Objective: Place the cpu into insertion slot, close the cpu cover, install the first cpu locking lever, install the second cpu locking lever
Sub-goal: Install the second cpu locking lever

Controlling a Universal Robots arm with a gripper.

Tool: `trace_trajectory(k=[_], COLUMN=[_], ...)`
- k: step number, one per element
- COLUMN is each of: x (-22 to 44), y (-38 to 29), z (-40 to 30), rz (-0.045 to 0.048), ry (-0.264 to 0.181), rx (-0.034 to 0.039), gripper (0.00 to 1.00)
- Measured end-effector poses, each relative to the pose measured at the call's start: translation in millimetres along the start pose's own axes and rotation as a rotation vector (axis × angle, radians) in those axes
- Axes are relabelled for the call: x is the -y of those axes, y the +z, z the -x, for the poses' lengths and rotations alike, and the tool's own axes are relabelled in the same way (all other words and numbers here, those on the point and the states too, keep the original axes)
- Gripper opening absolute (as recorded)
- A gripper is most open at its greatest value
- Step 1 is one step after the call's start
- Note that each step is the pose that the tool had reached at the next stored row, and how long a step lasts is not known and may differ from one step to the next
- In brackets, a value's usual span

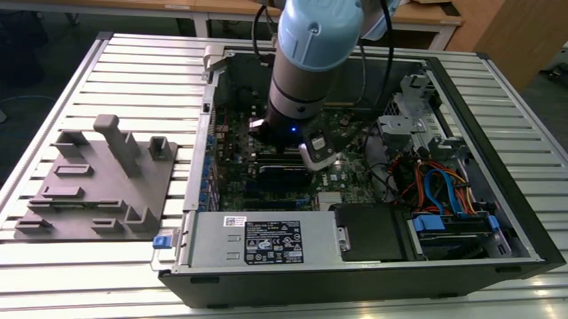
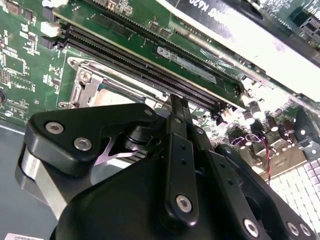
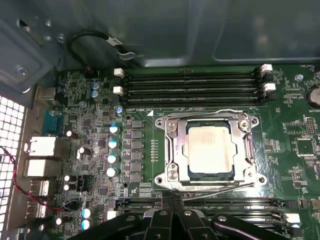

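First wrist view: small flat square cpu with dull silver-grey metal top [image 3: 210, 148] sits in the square insertion slot [image 3: 172, 176] on the green circuit board [image 3: 295, 125], thin silver metal cpu cover frame [image 3: 243, 146] lying flat around it. Black gripper [image 3: 172, 200] hangs just beside the slot's edge, fingers pressed together, holding nothing. Exterior view: the arm [image 1: 306, 66] reaches down into the open black computer case [image 1: 523, 219] on the slatted tabletop [image 1: 133, 73].
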State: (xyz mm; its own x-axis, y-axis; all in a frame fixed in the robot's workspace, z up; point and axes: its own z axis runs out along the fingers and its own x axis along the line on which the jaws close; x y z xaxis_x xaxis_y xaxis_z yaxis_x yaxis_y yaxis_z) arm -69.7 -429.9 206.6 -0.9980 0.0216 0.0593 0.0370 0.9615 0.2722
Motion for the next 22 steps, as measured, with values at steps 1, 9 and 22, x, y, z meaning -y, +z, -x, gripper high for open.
trace_trajectory(k=[1,9,22], x=[0.4,2.4,4.3], y=[1.0,7.5,16.0], z=[-0.1,-1.4,-6.1], rz=[0.0017,0.0162,0.055], ry=[0.0,0.005,0.006], rx=[-0.0001,0.0009,0.0002], gripper=[0.1,0.1,0.1])
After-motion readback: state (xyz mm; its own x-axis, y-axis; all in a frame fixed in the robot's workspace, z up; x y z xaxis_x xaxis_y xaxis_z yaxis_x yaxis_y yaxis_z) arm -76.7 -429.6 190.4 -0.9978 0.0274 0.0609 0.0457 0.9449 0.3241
